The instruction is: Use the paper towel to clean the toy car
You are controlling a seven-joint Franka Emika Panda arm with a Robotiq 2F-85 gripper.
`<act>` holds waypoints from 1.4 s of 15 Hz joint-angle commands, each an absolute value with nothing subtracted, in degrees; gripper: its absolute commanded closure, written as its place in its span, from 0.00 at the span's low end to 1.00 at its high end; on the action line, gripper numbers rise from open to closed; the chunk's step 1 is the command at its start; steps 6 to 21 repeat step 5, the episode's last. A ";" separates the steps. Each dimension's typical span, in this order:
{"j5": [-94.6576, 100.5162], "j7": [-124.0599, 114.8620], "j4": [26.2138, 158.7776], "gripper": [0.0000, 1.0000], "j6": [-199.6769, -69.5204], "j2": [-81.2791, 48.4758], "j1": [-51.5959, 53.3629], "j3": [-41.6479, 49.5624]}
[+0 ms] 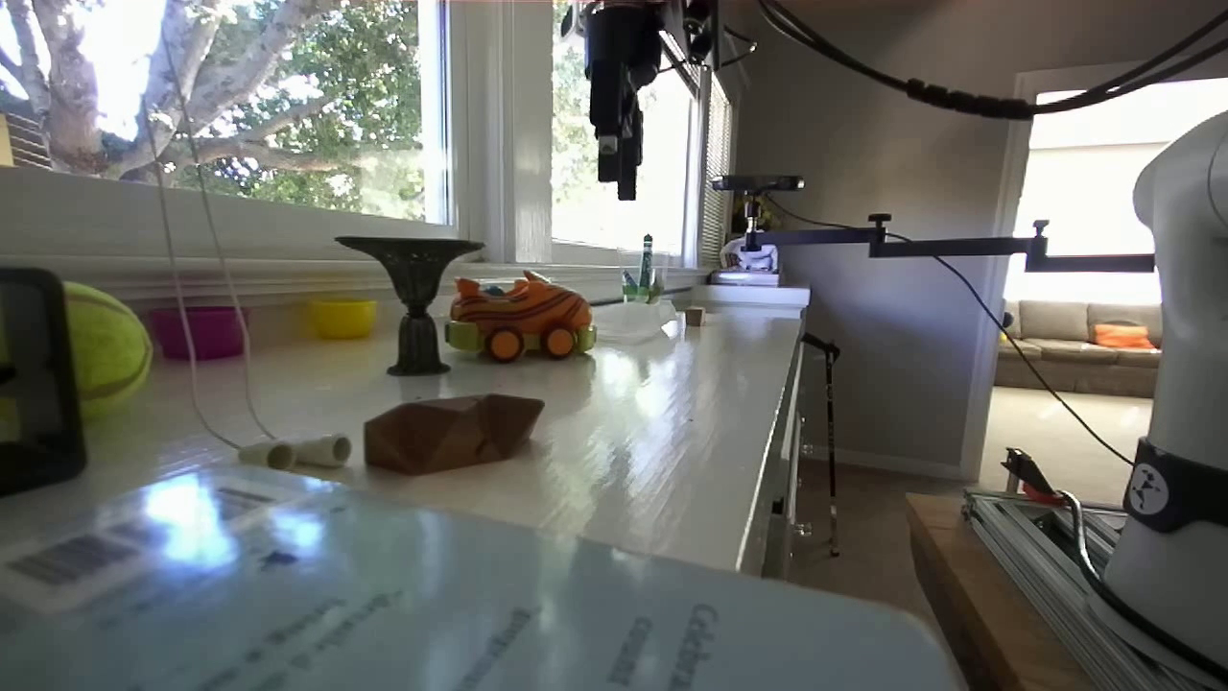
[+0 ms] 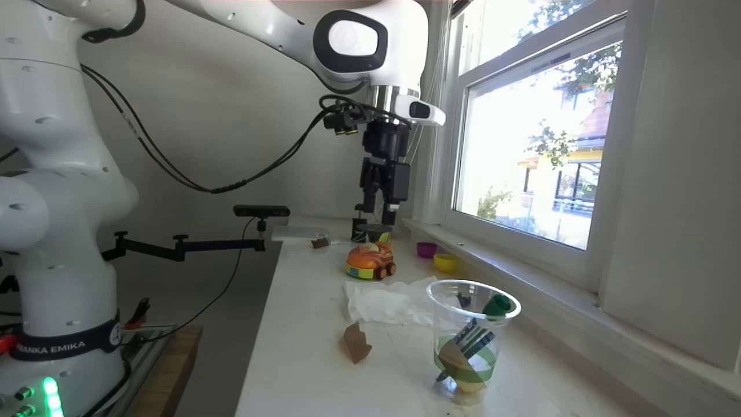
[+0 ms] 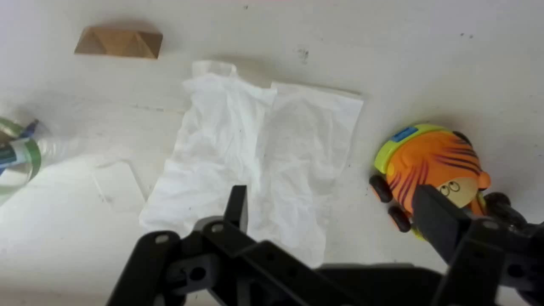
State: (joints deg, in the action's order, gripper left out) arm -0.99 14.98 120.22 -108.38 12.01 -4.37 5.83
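The white paper towel [image 3: 255, 161] lies spread and wrinkled on the white counter. It also shows in an exterior view [image 2: 388, 302]. The orange striped toy car [image 3: 429, 157] with lime bumpers stands upright on its wheels beside the towel, apart from it. The car shows in both exterior views [image 1: 523, 319] [image 2: 370, 259]. My gripper [image 3: 331, 191] is open and empty, pointing down well above the counter, as both exterior views [image 1: 619, 173] [image 2: 379, 214] show. In the wrist view, one finger overlaps the towel and the other covers part of the car.
A clear plastic cup [image 2: 472, 347] holding items and a brown faceted block [image 2: 355, 343] stand near the towel. A dark goblet [image 1: 417, 307] stands by the car. Purple [image 1: 199, 333] and yellow [image 1: 342, 319] cups sit along the window. Another brown block [image 1: 451, 432] lies on the counter.
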 commanded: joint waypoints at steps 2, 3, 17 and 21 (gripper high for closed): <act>-1.24 18.78 125.01 0.00 -118.75 14.94 -3.11 5.78; -0.89 17.37 122.01 0.00 -115.53 12.53 -3.39 5.97; -0.90 17.53 122.90 0.00 -117.26 12.61 -3.10 5.90; -0.90 17.53 122.90 0.00 -117.26 12.61 -3.10 5.90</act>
